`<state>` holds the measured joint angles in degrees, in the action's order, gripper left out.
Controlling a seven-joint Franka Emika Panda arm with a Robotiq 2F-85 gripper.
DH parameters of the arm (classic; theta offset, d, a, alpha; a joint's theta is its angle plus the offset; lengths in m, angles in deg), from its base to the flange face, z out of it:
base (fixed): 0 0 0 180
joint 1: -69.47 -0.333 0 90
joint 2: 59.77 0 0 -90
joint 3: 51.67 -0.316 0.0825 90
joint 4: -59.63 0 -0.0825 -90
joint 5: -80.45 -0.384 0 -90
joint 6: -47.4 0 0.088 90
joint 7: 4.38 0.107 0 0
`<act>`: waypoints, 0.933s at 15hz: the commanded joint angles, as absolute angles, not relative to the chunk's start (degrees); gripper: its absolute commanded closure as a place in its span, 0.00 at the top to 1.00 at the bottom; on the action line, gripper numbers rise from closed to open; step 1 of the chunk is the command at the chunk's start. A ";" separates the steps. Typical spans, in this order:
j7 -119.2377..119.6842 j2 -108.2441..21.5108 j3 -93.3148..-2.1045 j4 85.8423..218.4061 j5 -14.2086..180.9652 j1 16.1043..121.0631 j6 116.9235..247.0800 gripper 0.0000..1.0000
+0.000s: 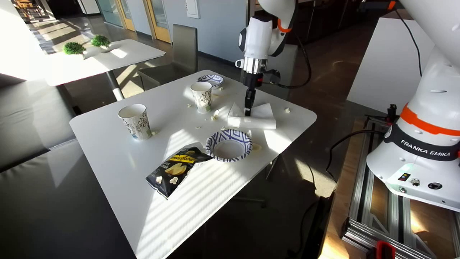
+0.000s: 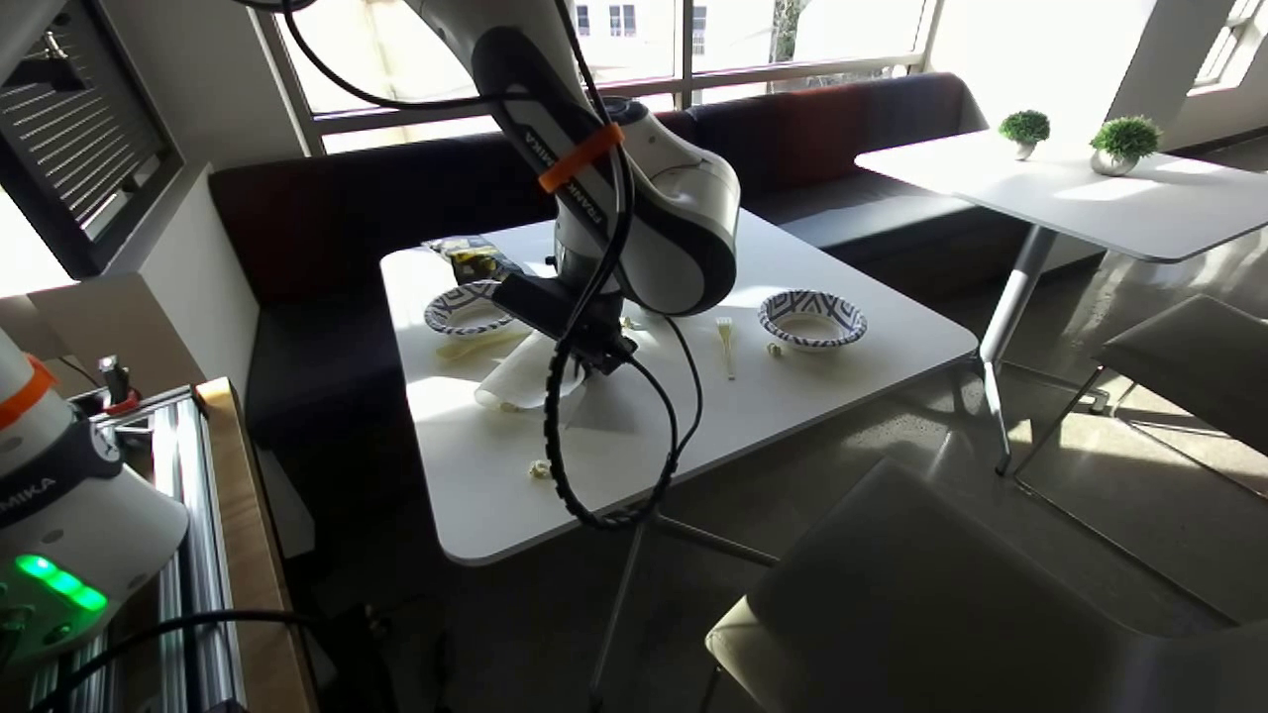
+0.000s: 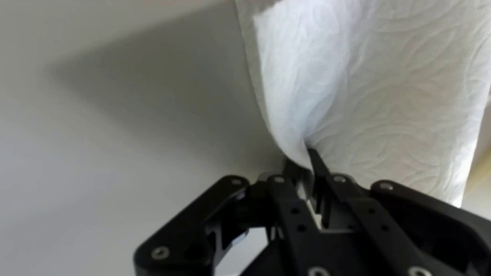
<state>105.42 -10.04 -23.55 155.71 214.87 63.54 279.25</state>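
Near, in an exterior view, a black snack bag [image 1: 176, 171] on the tabletop [image 1: 111, 154], just beside a blue-patterned bowl [image 1: 229, 149] set inside the near right edge. Left of the bowl, well apart, a paper cup [image 1: 136, 123] in from the left edge. Just past the bowl, a white paper towel [image 1: 257, 123], pinched by a fold between nearly closed fingers [image 3: 319, 165], with open room off to its right, plus a popcorn piece [image 1: 287, 110]. Farther, another cup [image 1: 203, 99], then a second bowl [image 1: 212, 80] near the far corner

Bright windows [image 2: 758, 30] rise behind a long padded bench [image 2: 376, 198].
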 commanded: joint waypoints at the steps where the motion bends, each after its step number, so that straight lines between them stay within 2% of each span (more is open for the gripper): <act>1: 107.14 -9.64 -23.53 156.61 216.84 63.12 277.72 0.18; 3: 107.23 -9.81 -23.38 156.77 217.26 62.94 277.45 0.23; 4: 107.35 -9.88 -23.26 156.82 217.53 62.80 277.26 0.22; 5: 107.54 -9.92 -23.09 156.87 217.84 62.59 277.01 0.29; 6: 107.47 -9.94 -23.13 156.87 217.99 62.64 276.92 0.29; 8: 107.66 -9.96 -22.90 157.03 218.61 62.36 276.37 0.42; 10: 107.91 -9.90 -22.70 157.14 219.04 62.17 275.83 0.38; 11: 108.21 -9.83 -22.51 157.13 219.30 62.00 275.61 0.40; 12: 108.45 -9.66 -22.42 157.02 219.49 61.97 275.52 0.37; 14: 108.22 -10.02 -22.49 157.35 219.69 62.00 274.95 0.38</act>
<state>106.78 -10.10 -22.95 155.89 218.21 62.91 278.26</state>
